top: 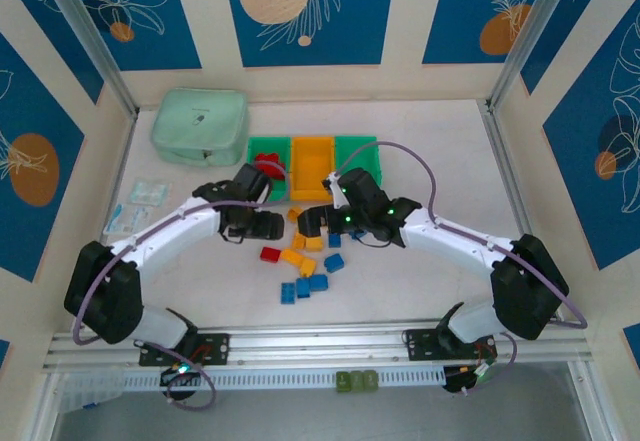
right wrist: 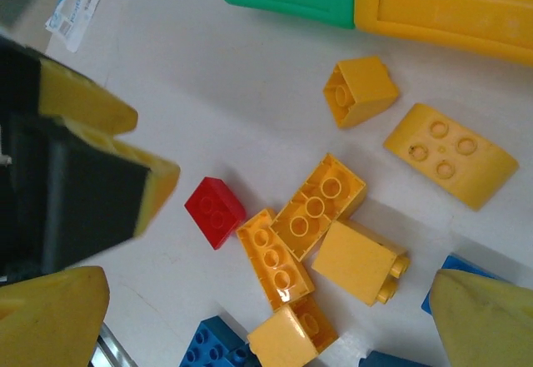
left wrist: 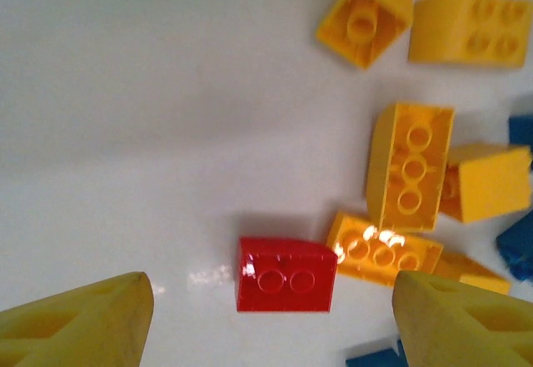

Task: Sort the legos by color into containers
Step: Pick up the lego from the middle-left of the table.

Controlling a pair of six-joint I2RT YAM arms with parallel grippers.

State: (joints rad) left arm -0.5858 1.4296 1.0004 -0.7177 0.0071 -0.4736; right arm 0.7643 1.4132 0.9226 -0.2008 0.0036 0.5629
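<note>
From above, the legos (top: 303,261) lie loose on the counter (top: 450,291) just before the containers (top: 313,154), with the left end effector (top: 268,229) and the right end effector (top: 312,225) hovering over them.

In the left wrist view, the left one is spread and empty, a red brick (left wrist: 286,274) between its fingers.

In the right wrist view, the right one is released and empty above yellow bricks (right wrist: 316,209).

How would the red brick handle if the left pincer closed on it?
The red brick looks like rigid moulded plastic, so probably stiff and light. Its glossy faces might slip when squeezed. Sitting flat on the table, it should slide rather than roll.
</note>
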